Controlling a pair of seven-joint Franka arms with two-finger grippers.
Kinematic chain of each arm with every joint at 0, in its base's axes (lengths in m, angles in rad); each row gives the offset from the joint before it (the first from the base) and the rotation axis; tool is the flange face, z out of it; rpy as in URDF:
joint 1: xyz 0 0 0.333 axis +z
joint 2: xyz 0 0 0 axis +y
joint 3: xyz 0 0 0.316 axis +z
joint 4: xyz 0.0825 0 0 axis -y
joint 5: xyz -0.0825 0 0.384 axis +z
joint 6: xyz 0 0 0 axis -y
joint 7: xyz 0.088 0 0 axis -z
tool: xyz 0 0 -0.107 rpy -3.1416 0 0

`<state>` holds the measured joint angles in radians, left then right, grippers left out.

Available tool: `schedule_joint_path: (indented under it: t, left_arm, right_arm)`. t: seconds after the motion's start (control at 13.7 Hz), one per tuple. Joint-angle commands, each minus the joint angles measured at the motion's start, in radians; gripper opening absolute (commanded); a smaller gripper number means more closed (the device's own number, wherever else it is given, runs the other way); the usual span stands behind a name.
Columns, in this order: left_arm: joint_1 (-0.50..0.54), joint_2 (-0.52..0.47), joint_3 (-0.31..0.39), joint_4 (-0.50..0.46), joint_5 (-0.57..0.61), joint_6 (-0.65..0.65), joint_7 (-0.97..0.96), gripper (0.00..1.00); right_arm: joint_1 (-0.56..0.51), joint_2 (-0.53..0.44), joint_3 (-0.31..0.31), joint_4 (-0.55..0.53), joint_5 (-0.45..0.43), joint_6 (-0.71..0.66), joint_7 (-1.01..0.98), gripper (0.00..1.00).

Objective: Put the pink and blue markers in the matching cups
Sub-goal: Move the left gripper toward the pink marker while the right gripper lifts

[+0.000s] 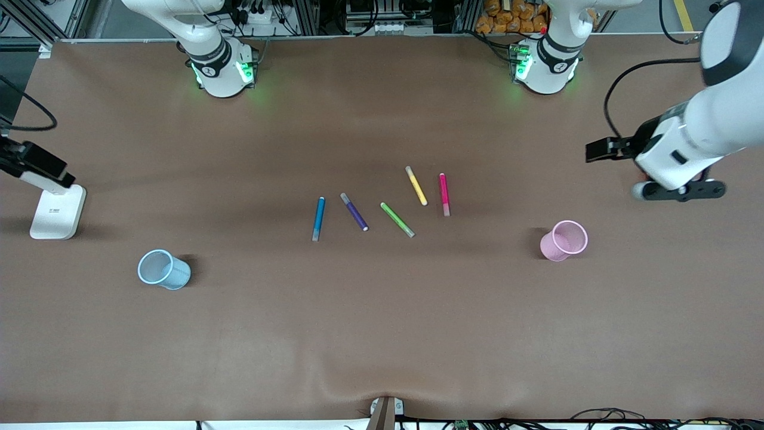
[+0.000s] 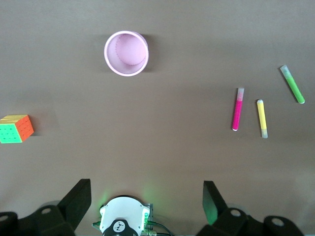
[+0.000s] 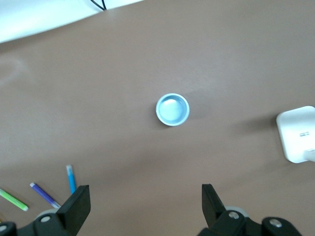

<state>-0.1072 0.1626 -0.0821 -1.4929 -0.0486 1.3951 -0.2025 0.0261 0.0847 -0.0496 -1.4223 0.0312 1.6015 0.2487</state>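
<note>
Markers lie in a loose row mid-frame on the table (image 1: 382, 334): the blue marker (image 1: 319, 218), a purple pen (image 1: 354, 211), a green pen (image 1: 397, 219), a yellow pen (image 1: 416, 186) and the pink marker (image 1: 444, 194). Lower in the frame, the blue cup (image 1: 163, 270) stands toward the right arm's end and the pink cup (image 1: 564, 240) toward the left arm's end. The left pincer (image 2: 146, 199) hangs released at the frame's right edge; the right pincer (image 3: 146, 204), also released and empty, looks down over the blue cup.

Robotics lab: aluminium framing (image 1: 42, 18), cabling (image 1: 621, 89).
</note>
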Motion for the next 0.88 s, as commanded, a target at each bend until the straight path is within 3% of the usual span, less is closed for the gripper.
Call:
schedule_joint_path:
  t: [0.0, 0.29, 0.44, 0.8]
  left_arm:
    - [-0.023, 0.037, -0.014, -0.041, -0.013, 0.107, -0.011, 1.0]
    - [-0.035, 0.031, -0.053, -0.216, -0.014, 0.307, -0.034, 1.0]
    - [-0.045, 0.049, -0.071, -0.23, -0.013, 0.34, -0.095, 1.0]
    - [-0.141, 0.149, -0.076, -0.21, -0.023, 0.39, -0.256, 1.0]
  right_arm:
    - [0.031, 0.055, 0.0, 0.065, -0.01, 0.052, 0.096, 1.0]
    - [0.061, 0.165, 0.002, 0.193, -0.002, 0.072, 0.237, 1.0]
    - [0.084, 0.204, 0.002, 0.241, -0.002, 0.074, 0.28, 1.0]
    - [0.138, 0.216, 0.004, 0.244, 0.003, 0.104, 0.276, 1.0]
